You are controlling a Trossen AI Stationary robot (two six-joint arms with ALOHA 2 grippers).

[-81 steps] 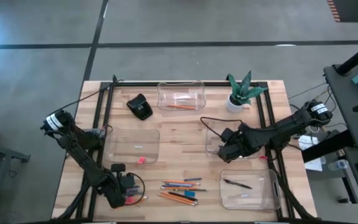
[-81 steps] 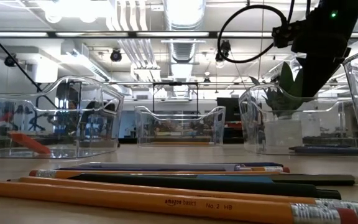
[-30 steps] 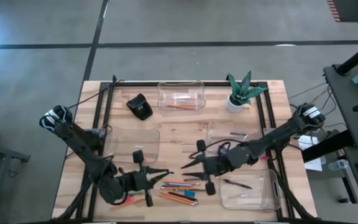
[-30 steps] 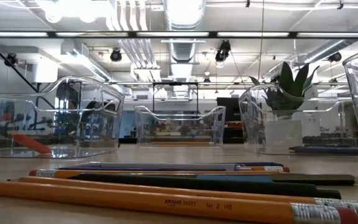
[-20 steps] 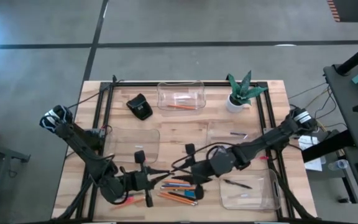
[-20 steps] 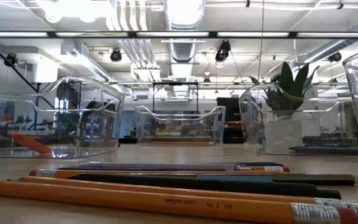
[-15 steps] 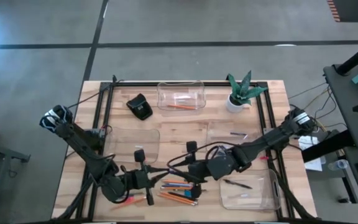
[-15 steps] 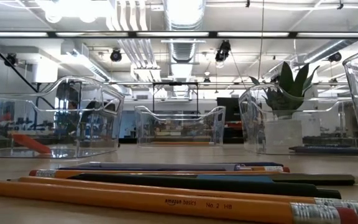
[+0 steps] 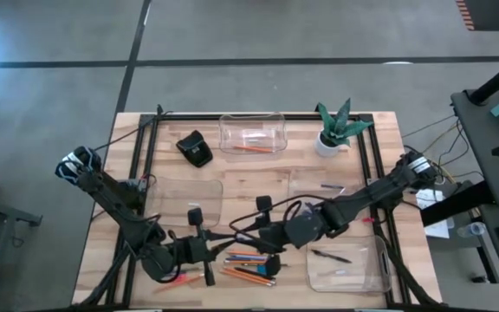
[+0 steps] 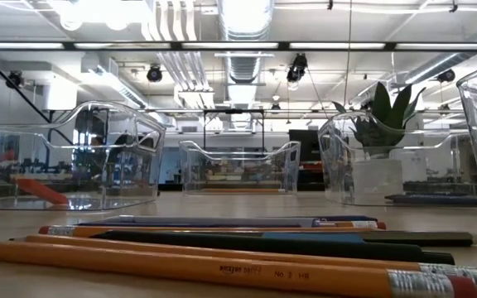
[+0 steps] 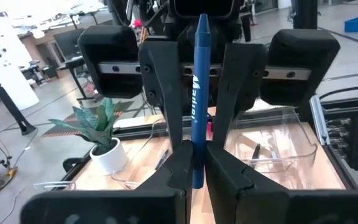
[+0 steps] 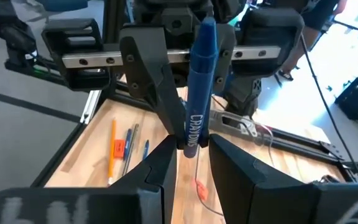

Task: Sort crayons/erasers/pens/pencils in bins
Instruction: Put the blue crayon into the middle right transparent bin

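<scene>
A blue crayon [image 11: 199, 93] [image 12: 200, 81] hangs in the air over the table's middle front, between my two grippers, which face each other tip to tip. My left gripper [image 9: 229, 236] [image 11: 195, 174] is shut on it. My right gripper [image 9: 243, 232] [image 12: 191, 155] stands open, with its fingertips on either side of the crayon's end; I cannot tell if they touch it. Below them, a heap of orange pencils and dark pens [image 9: 249, 264] [image 10: 222, 248] lies flat on the wood. My left gripper pinches the crayon's lower end [image 11: 196, 163] between its two fingers. The fingers come level from the table's left and lie across the crayon. The crayon is lifted clear of the table, and its free end [image 11: 201, 25] points up.
There are several clear bins. One at the far edge [image 9: 251, 117] holds a pencil, one sits at the left [image 9: 158, 204], one at the right [image 9: 319, 178], and one at the near right [image 9: 379, 269] holds a pen [image 9: 329, 256]. A black object [image 9: 196, 149] and a potted plant [image 9: 334, 130] stand at the back.
My right gripper has moved toward the table's left, up to my left gripper, until its fingertips stand around the crayon's end. It has slowed in the last half second. The crayon has risen with my left gripper.
</scene>
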